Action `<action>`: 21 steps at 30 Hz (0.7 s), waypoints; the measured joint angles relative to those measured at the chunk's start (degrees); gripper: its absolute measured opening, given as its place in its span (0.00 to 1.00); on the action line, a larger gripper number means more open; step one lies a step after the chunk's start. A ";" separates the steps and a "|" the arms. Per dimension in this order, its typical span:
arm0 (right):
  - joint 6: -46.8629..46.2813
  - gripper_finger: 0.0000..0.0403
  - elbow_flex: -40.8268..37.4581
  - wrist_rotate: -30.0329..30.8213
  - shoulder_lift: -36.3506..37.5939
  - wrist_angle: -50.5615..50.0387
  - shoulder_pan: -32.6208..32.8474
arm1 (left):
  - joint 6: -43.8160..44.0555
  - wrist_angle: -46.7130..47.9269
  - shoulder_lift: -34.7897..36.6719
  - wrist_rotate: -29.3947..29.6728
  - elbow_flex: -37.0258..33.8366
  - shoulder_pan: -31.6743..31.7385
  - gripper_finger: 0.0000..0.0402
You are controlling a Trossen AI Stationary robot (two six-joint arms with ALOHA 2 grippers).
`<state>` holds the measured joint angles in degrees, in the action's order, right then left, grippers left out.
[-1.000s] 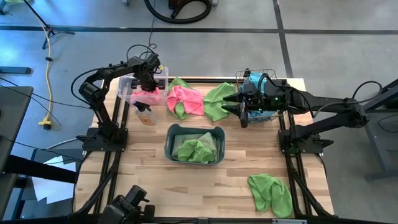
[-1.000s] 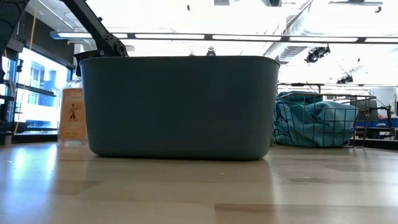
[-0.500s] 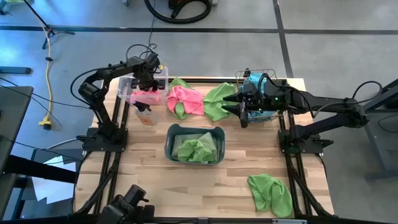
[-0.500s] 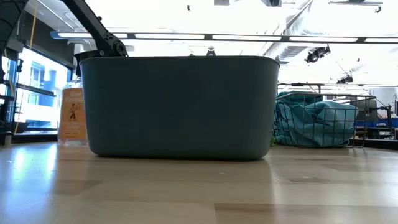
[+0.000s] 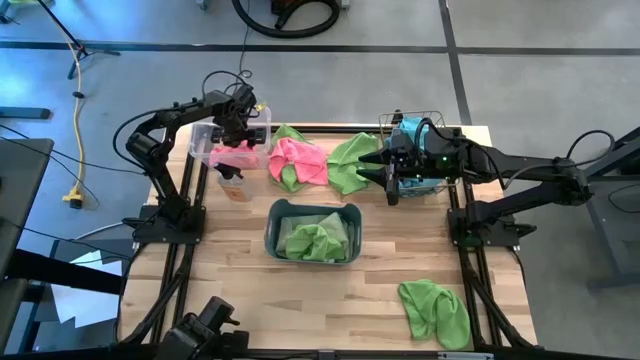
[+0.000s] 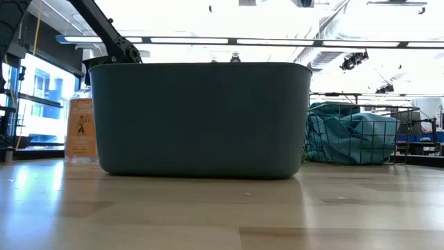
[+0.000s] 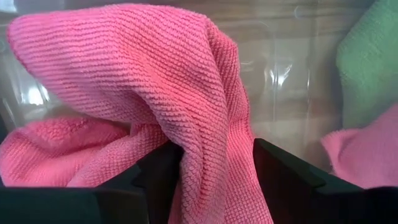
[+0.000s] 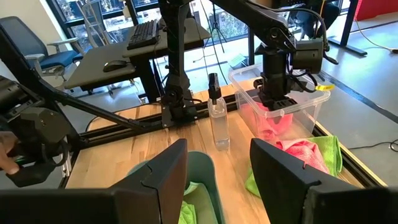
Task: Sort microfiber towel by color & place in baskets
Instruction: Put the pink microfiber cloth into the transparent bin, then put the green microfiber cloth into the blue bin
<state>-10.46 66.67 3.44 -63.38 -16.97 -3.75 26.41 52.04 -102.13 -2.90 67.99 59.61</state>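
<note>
My left gripper (image 5: 237, 138) points down into the clear bin (image 5: 203, 146) at the far left, open, with a raised fold of a pink towel (image 7: 155, 81) between its fingers. A second pink towel (image 5: 300, 160) and two green towels (image 5: 350, 160) lie on the table beside the bin. The grey-blue tub (image 5: 313, 232) at the centre holds a green towel (image 5: 315, 240). The wire basket (image 5: 420, 150) at the far right holds blue towels (image 6: 347, 135). My right gripper (image 5: 388, 182) hovers open beside that basket, touching nothing. My left gripper comes from above, pointing down, with its fingers (image 7: 158, 180) standing apart. A raised fold of the pink towel (image 7: 214, 174) stands between them and lies against their inner sides. The rest of the towel lies heaped on the bin's floor.
A small spray bottle (image 5: 232, 182) stands on the table just in front of the clear bin. Another green towel (image 5: 435, 308) lies near the front right corner. Bare wood runs along the near left part of the table.
</note>
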 joint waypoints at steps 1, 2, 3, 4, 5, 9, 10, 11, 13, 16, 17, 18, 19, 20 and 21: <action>0.00 0.43 0.00 0.00 -0.01 0.00 0.00 | -0.08 0.72 0.00 0.10 0.27 0.00 0.48; 0.00 0.43 0.00 0.00 -0.02 0.00 0.00 | -0.20 1.20 0.00 0.43 0.57 0.00 0.48; 0.00 0.43 0.00 0.00 -0.02 0.00 0.00 | -0.54 1.26 0.04 0.66 0.90 -0.01 0.48; 0.00 0.43 0.00 0.00 0.00 0.00 0.00 | -0.64 1.35 0.04 0.74 1.30 0.00 0.48; 0.00 0.43 0.00 0.00 -0.01 0.00 0.00 | -0.63 1.69 0.04 0.83 1.80 0.00 0.48; 0.00 0.43 0.00 0.00 -0.01 0.00 0.00 | -1.13 2.87 0.04 1.67 4.55 0.00 0.48; 0.00 0.43 0.00 0.00 0.00 0.00 0.00 | -1.21 3.46 0.04 2.02 5.27 0.00 0.48; 0.00 0.43 0.00 0.00 -0.02 0.00 0.00 | -1.20 3.99 0.04 2.18 5.99 0.00 0.48; 0.00 0.43 0.00 0.00 -0.01 0.00 0.00 | -1.21 4.73 0.04 2.51 7.44 0.00 0.48; 0.00 0.43 0.00 0.00 0.00 0.00 0.00 | -2.04 6.11 0.04 3.33 9.71 0.02 0.48; 0.00 0.43 0.00 0.00 -0.02 0.01 0.00 | -2.51 7.01 0.04 3.81 10.44 0.02 0.48; 0.00 0.43 0.00 0.00 0.00 0.01 0.00 | -2.99 7.84 0.04 4.36 11.25 0.02 0.48; 0.00 0.43 0.00 0.00 0.00 0.01 0.00 | -3.43 8.50 0.04 5.05 12.13 0.02 0.48; 0.00 0.43 0.00 0.00 0.00 0.01 0.00 | -3.98 9.22 0.04 5.77 12.97 0.02 0.48; 0.00 0.43 0.00 0.00 0.00 0.00 0.00 | -4.44 10.12 0.04 6.47 13.78 0.03 0.48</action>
<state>-10.46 66.67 3.44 -63.38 -16.97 -3.75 21.97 62.16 -102.08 3.57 81.76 59.64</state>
